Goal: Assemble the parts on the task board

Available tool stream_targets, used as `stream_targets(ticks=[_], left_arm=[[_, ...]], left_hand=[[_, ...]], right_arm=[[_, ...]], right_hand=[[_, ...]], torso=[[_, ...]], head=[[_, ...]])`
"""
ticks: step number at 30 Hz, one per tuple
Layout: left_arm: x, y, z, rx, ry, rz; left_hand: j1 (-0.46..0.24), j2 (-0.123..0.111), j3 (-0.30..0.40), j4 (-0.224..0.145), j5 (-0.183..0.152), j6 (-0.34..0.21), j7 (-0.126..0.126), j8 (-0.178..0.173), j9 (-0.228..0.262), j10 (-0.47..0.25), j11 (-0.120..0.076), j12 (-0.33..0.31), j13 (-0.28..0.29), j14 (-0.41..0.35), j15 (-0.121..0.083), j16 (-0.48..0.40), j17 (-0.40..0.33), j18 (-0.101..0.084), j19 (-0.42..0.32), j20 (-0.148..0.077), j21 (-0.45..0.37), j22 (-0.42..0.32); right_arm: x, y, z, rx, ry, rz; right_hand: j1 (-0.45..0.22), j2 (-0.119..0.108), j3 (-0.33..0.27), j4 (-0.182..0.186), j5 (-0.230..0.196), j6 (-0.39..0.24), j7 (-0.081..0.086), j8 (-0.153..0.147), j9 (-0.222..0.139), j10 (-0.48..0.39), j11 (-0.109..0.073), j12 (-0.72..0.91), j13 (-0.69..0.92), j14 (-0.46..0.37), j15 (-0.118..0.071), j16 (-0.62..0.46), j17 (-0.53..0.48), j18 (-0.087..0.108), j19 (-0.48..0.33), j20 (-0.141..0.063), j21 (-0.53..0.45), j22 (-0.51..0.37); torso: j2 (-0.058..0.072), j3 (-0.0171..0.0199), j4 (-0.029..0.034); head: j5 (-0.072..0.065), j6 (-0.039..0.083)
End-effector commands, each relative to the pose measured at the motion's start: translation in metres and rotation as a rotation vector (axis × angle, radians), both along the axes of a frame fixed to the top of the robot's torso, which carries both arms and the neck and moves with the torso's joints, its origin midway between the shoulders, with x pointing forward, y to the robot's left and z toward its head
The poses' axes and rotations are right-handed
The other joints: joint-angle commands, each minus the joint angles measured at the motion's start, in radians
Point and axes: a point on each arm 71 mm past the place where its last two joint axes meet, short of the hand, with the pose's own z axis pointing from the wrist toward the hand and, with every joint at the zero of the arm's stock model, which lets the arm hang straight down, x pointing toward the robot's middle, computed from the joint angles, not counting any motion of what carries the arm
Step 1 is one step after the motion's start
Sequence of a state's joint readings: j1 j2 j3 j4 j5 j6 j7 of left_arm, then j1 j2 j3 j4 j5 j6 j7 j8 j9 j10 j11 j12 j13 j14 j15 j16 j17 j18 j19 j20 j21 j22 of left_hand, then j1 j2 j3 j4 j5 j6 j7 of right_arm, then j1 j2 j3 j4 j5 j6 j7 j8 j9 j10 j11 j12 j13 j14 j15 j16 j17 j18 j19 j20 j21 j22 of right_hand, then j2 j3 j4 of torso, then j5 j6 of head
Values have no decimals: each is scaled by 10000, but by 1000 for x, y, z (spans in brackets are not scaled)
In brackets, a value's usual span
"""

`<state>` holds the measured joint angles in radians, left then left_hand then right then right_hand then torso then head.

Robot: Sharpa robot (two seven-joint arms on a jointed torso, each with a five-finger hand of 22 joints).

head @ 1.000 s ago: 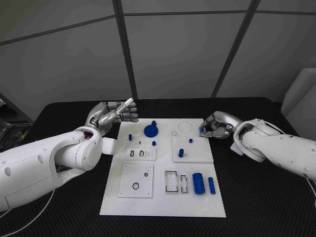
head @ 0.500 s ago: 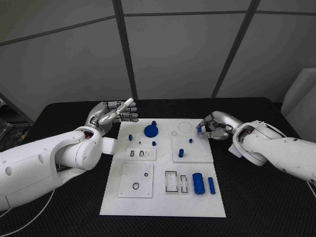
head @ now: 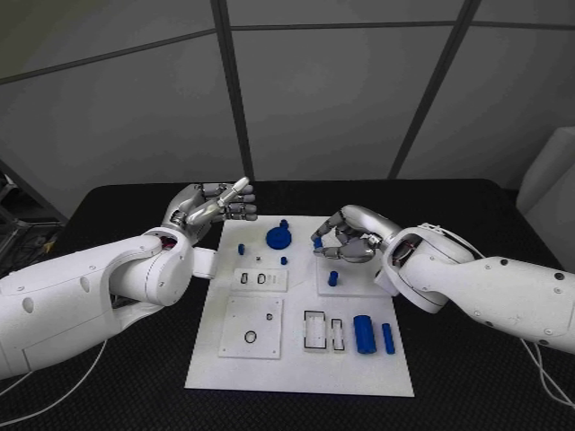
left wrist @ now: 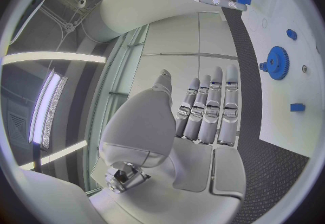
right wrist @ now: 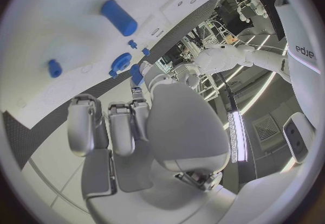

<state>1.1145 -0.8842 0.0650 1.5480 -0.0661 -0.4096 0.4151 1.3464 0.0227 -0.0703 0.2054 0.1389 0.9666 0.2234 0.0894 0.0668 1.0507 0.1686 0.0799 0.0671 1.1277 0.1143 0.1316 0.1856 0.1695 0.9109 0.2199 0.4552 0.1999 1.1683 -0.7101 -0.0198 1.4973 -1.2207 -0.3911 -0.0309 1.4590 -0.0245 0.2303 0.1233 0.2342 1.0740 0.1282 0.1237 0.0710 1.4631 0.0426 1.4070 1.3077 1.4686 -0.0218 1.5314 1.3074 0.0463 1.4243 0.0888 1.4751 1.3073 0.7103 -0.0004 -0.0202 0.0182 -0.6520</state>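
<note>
The right hand [head: 345, 237] pinches a small blue peg [head: 319, 241] in its curled fingers above the white board [head: 301, 359], apparently carrying it leftward across the board, while the left hand [head: 213, 206] waits empty, fingers straight, just beside the board's far corner, out of the way.

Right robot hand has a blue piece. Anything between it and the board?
Nothing visible. The right robot hand holds the small blue piece above the task board. The blue gear lies to its side and a blue peg stands nearer the robot, both apart from it. The left robot hand is raised beside the board.
</note>
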Motion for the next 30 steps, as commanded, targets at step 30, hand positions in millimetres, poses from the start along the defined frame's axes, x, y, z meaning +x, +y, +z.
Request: stream_targets(ticks=[30], left_arm=[[4,-7,-1,-45,-75,-159]], left_hand=[[10,96,-54,-15,-36,50,-2,-68,4,99,-3,-62,7,-8,27,-78,26,105,-53,6,48,5]], right_arm=[[-11,101,-21,-1880,-166,648]], right_hand=[[-274,-181,80,13,126,59,-40,30,3,-58,-21,-104,883,810,-47,-8,1659,5,-31,-18,22,649]], torso=[[24,19,-33]], head=[[384,-285]])
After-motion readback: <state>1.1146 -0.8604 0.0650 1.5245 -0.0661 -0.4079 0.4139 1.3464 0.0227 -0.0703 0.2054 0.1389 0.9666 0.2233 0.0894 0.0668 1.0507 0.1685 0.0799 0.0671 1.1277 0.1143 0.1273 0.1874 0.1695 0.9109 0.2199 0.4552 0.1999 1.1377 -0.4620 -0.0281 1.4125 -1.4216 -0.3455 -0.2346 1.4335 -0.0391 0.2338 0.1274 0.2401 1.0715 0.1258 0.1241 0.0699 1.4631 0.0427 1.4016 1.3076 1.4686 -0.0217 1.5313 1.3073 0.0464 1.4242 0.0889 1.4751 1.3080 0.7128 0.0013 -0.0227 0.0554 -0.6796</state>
